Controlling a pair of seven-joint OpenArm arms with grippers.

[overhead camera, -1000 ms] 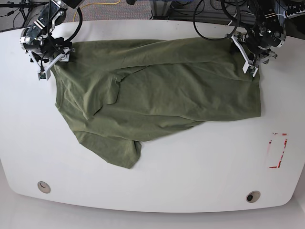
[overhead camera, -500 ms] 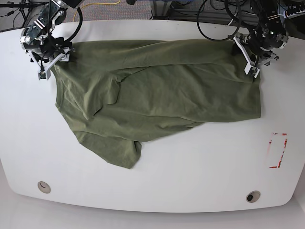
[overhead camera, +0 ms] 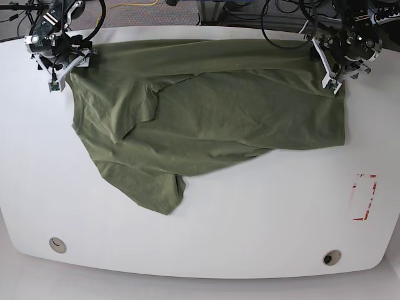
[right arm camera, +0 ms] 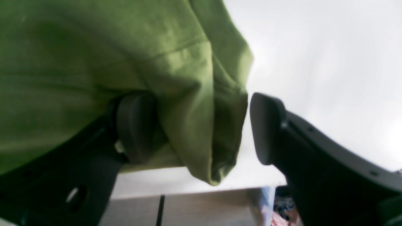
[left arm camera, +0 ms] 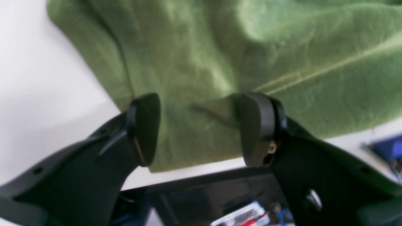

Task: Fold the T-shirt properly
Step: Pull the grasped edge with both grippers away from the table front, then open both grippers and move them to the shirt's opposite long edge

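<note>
Partly blurred up close, the olive T-shirt (overhead camera: 206, 119) lies spread and wrinkled across the white tabletop (overhead camera: 262, 212), one sleeve trailing toward the near edge. The left hand (left arm camera: 201, 128) stands partly open, with shirt fabric lying between its pads (left arm camera: 256, 125). The right hand (right arm camera: 201, 128) is spread, one pad (right arm camera: 135, 125) half hidden behind a hanging fold, the other beside it.

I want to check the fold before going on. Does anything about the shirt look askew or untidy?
Yes. The T-shirt lies crooked on the table: its near edge runs slanted, and one loose part sticks out toward the near left. A folded-over flap wrinkles the left middle, so the layers do not line up.
</note>
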